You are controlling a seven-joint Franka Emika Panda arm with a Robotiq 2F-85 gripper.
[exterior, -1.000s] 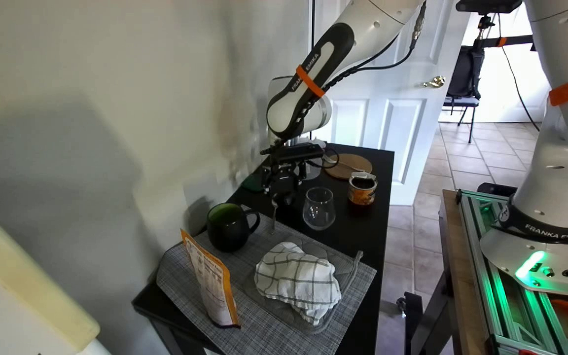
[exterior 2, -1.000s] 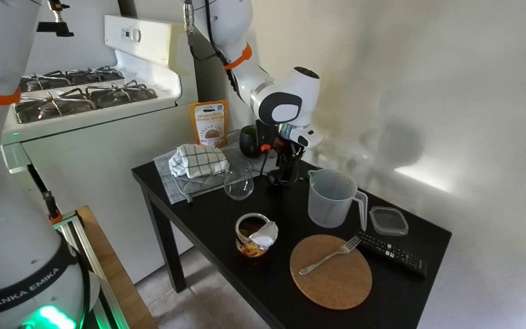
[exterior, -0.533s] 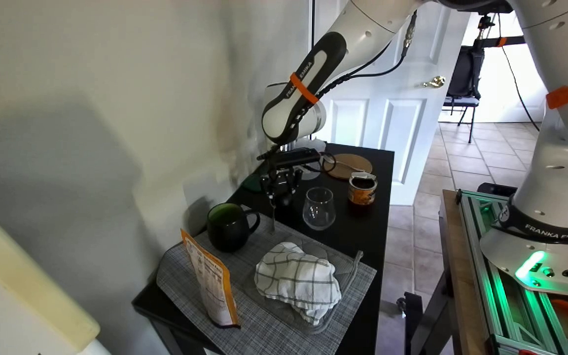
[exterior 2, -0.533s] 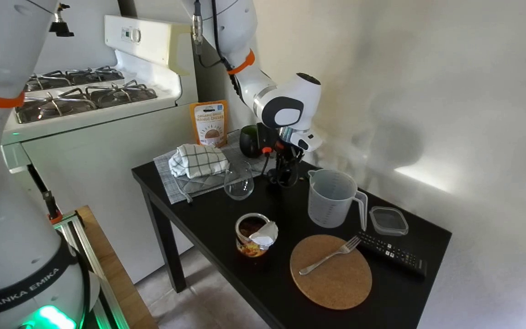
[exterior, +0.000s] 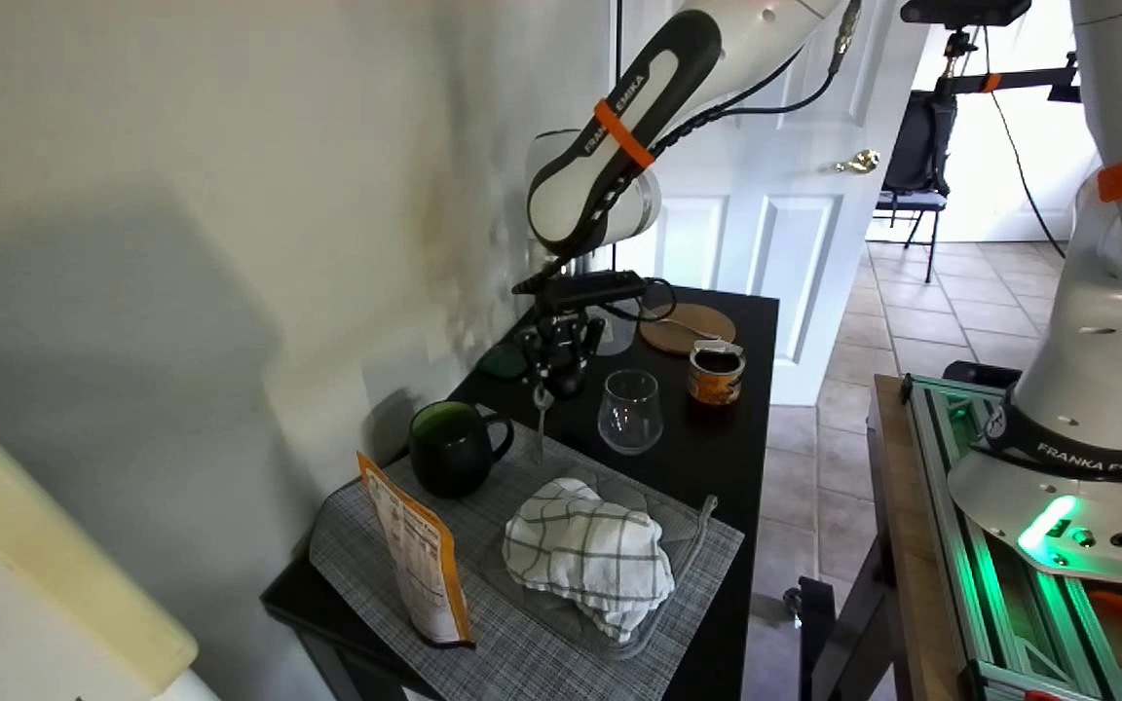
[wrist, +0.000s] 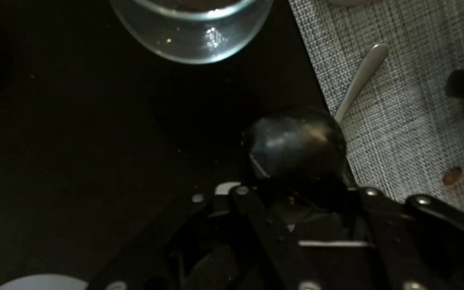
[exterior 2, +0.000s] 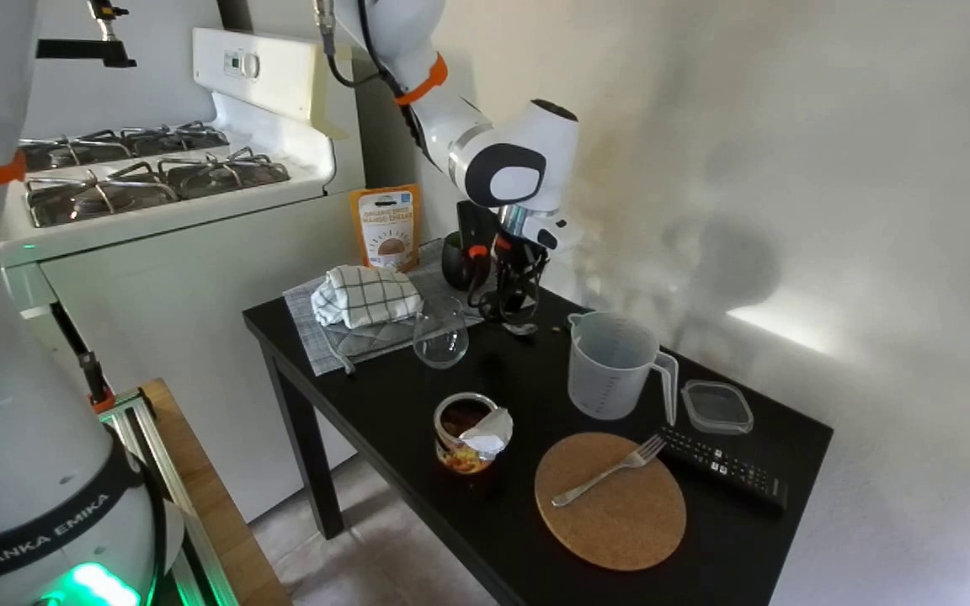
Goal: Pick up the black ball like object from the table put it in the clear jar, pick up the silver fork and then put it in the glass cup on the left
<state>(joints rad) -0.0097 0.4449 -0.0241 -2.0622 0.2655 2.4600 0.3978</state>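
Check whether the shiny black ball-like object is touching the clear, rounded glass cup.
Apart. The wrist view shows a strip of black tabletop between the ball-like object and the nearest wall of the glass cup.

My wrist view is dim. In an exterior view I log a bright streak [exterior 2: 778,327] and shadow [exterior 2: 738,265] on the wall [exterior 2: 889,185].

the base [exterior: 1097,501] stands apart from the surface [exterior 2: 738,547], beyond one long edge, its green light [exterior: 1047,521] glowing. the arm [exterior 2: 468,139] reaches across that edge and slopes down toward the opposite one, bending at the wrist [exterior 2: 527,181]. the tool [wrist: 302,186] points down above the surface, well in from the corners, its fingers [wrist: 253,213] apart but gripping.
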